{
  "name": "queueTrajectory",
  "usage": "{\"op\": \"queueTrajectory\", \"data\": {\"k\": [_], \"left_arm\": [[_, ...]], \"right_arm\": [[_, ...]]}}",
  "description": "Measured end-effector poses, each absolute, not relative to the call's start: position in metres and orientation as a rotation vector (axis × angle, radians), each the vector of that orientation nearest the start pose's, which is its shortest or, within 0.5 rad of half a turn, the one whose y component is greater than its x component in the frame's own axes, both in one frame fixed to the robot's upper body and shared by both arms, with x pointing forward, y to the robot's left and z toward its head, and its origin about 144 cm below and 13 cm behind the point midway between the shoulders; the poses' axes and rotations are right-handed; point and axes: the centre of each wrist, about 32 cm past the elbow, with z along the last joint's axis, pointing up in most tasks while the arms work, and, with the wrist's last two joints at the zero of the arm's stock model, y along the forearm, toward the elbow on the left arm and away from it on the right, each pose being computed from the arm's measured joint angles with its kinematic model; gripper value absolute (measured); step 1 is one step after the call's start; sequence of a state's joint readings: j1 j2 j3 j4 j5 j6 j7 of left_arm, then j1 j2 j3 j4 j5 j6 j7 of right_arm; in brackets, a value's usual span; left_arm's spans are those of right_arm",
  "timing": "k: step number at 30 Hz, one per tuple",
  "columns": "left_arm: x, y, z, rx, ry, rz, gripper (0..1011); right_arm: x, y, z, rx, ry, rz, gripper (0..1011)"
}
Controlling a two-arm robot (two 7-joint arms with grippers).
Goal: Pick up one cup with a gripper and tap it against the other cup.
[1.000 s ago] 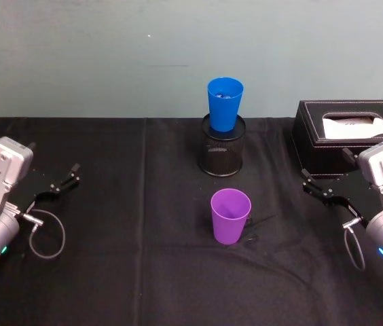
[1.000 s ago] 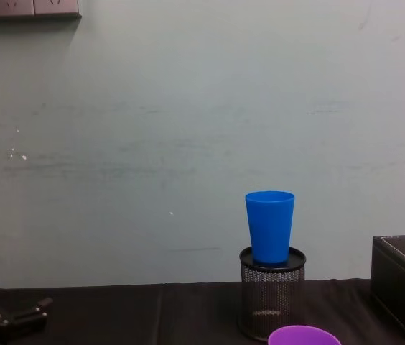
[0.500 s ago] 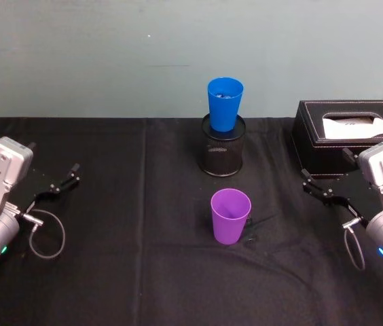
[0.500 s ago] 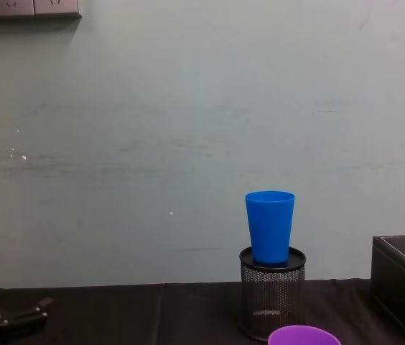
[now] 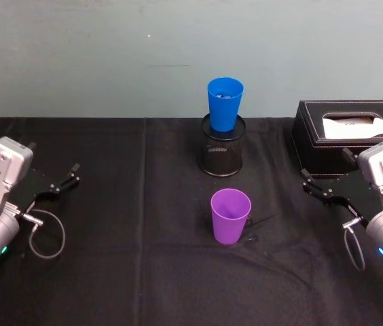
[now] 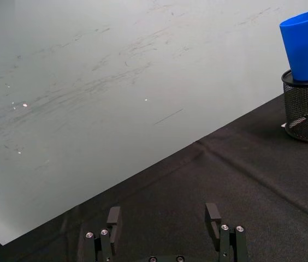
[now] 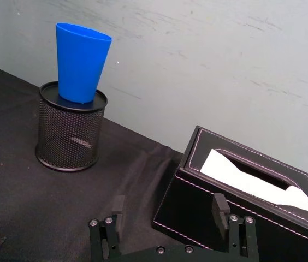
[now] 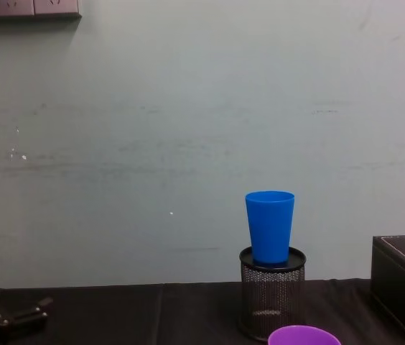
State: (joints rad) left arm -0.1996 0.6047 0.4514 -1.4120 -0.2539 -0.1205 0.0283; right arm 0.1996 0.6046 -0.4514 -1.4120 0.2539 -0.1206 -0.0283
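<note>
Black-clothed desk, pale wall behind. Landmark = mesh pen holder, mid-desk near the wall. Blue cup stands upright w/ its base seated in the holder's top, so it's raised above desk lvl. Purple cup is on the desk just robot-side of the holder, upright, mouth up, w/ a small gap between them. Tissue box sits to the holder's right.

Right claw: right of the holder & robot-side, by the box's front corner. Jaws wide apart, nothing between them. Left claw: well off to the holder's left, also spread wide & empty. Neither touches a cup.

Key geometry: purple cup lies between the 2 claws, long axis vertical, so a side-on grasp across the tapered wall looks right. Right claw is clearly nearer; the cup is to its left & a bit robot-side.

My read: pick not yet begun, 0 of 2 steps done. After the grasp the cup needs a lift to meet blue cup's wall above the holder rim.

Risk: the light tumbler may tip or skid if 1 finger lands first. Too hard a tap could knock blue cup off the holder.
</note>
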Motion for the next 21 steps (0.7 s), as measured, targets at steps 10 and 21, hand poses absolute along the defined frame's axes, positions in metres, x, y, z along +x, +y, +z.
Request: {"op": "queueTrajectory", "data": {"k": [10,21], "left_arm": [[0.489,0.310,1.140,0.304,-0.285,1.248,1000],[0.489,0.310,1.140,0.304,-0.285,1.248,1000]], "right_arm": [[0.489,-0.310,1.140,-0.304,-0.285,-1.248,1003],[0.480,-0.311,1.148,-0.253,-0.286,-1.210,1003]]}}
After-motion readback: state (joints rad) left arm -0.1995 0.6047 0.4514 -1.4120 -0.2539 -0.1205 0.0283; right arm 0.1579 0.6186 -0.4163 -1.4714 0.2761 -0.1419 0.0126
